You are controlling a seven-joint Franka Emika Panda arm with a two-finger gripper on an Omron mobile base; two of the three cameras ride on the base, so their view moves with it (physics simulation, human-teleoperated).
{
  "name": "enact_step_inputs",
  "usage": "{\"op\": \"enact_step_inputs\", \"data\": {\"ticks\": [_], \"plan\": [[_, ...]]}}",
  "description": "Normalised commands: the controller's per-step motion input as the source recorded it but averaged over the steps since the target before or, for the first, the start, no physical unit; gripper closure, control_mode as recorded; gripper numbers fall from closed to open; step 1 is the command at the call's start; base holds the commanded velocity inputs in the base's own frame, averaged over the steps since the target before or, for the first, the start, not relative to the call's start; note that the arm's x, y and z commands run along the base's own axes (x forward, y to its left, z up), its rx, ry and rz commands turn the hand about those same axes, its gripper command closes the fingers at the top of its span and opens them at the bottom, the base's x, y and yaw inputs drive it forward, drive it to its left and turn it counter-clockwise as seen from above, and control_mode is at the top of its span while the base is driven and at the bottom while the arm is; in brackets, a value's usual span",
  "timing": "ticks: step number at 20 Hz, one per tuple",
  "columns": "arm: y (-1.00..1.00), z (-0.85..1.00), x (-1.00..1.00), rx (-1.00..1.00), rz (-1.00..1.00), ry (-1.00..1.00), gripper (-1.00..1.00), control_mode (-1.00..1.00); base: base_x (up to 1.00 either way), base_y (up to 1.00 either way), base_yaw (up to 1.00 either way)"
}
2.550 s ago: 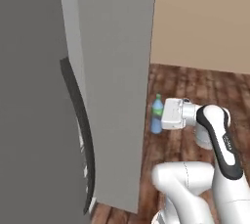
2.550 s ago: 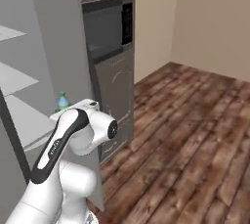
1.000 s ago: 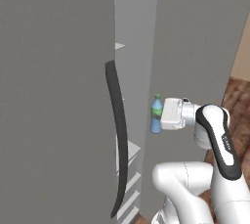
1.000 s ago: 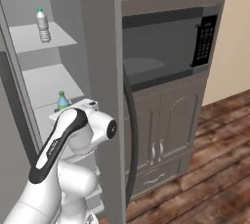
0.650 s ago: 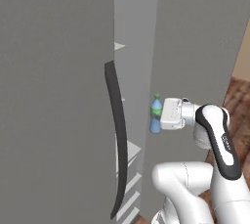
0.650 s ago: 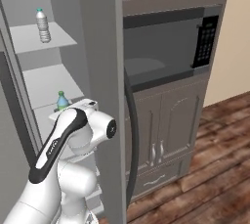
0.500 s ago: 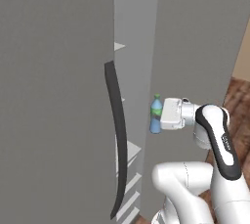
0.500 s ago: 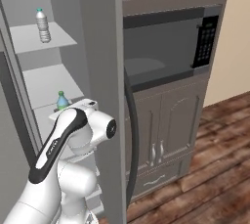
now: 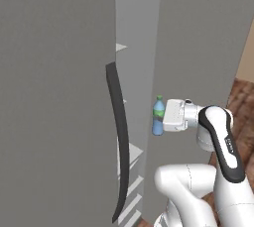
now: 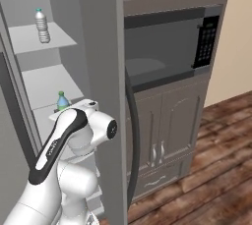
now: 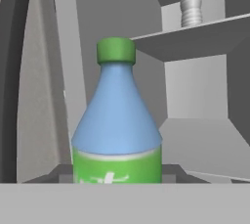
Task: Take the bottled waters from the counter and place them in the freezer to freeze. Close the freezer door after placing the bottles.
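A translucent blue bottled water [image 9: 158,118] with a green cap and green label stands upright in my gripper [image 9: 159,121], which is shut on its body. The hand view has this bottle [image 11: 117,120] close up in front of the freezer's white shelves [image 11: 195,34]. The other bottled water [image 10: 42,25], clear greyish, stands upright on an upper freezer shelf [image 10: 29,40] and appears again in the hand view [image 11: 191,0]. The held bottle's cap [image 10: 62,100] peeks above my arm, level with the middle shelf. The freezer [image 9: 193,47] is open. The counter is out of view.
The open freezer door [image 9: 54,97] with its long dark handle [image 9: 119,137] stands close on my left. The fridge's other door, with a curved dark handle [image 10: 133,140], is to the right of the opening. Further right are a built-in microwave [image 10: 167,42], cabinets and wooden floor [image 10: 216,170].
The whole picture shifted as the base moved, from the fridge's outer side to the open freezer compartment. Over the last second nothing moved; the bottle stays in the gripper.
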Motion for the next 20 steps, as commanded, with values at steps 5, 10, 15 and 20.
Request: {"op": "enact_step_inputs", "data": {"ticks": [5,10,15,20], "plan": [[0.0,0.0,0.0,0.0,0.0,0.0,1.0,1.0,1.0,0.01,0.0],[0.0,0.0,0.0,0.0,0.0,0.0,1.0,1.0,1.0,0.19,0.0],[0.0,0.0,0.0,0.0,0.0,0.0,1.0,1.0,1.0,0.31,0.0],[0.0,0.0,0.0,0.0,0.0,0.0,1.0,1.0,1.0,0.42,0.0]]}}
